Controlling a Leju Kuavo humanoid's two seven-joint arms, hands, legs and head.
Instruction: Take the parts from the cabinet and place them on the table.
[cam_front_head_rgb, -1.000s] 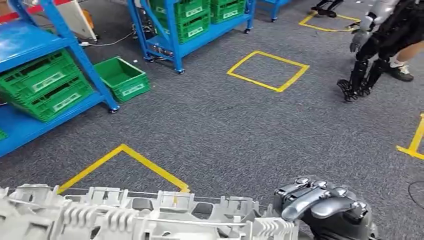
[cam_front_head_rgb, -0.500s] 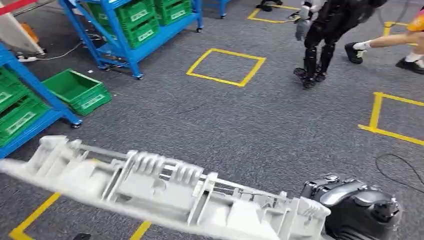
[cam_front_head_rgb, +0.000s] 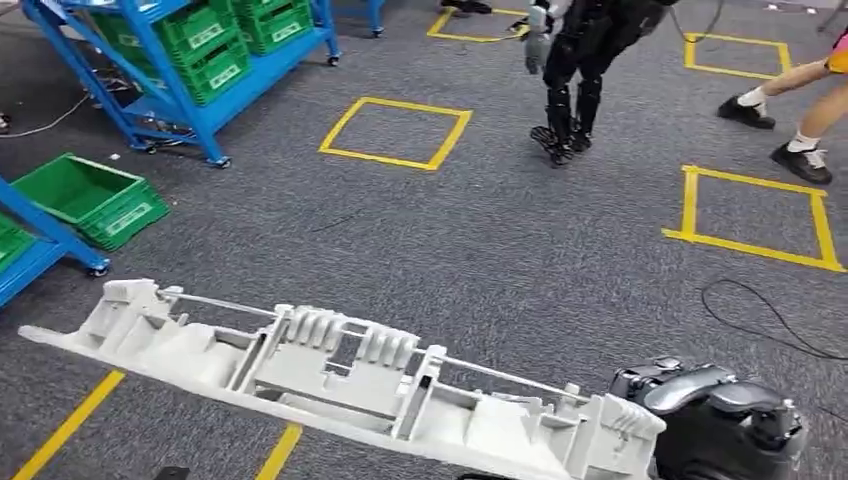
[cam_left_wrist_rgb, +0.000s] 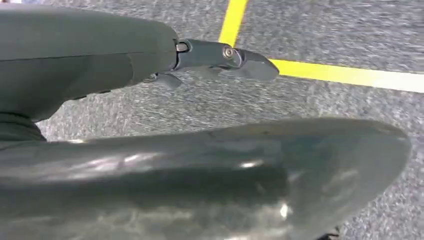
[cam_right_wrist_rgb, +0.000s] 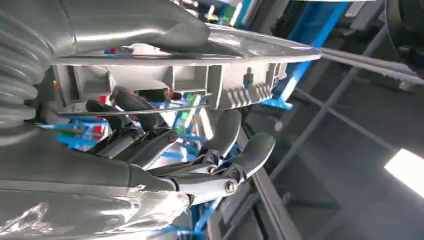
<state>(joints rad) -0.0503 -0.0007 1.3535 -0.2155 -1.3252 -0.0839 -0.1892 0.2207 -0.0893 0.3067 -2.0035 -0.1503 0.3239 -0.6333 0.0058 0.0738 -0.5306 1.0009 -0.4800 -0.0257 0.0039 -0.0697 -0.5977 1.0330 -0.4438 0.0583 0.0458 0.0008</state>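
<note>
Transport is the step in hand: the right robot hand (cam_front_head_rgb: 715, 415) is clamped on one end of the long grey plastic part (cam_front_head_rgb: 340, 375), which hangs across above the carpet (cam_front_head_rgb: 500, 250). The left robot hand (cam_left_wrist_rgb: 220, 57) hangs over the floor with fingers apart, holding nothing. Farther off stand blue shelves (cam_front_head_rgb: 180, 60) with green crates (cam_front_head_rgb: 85, 200). No tabletop is visible, so the next move, I think, calls for walking to it.

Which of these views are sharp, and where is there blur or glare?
Head view: mostly sharp, the long grey part and yellow floor tape have clean edges. Left wrist view: the left hand is a soft, out-of-focus mass with small glints. Right wrist view: right hand clear, with a blown-out bright patch behind.
</note>
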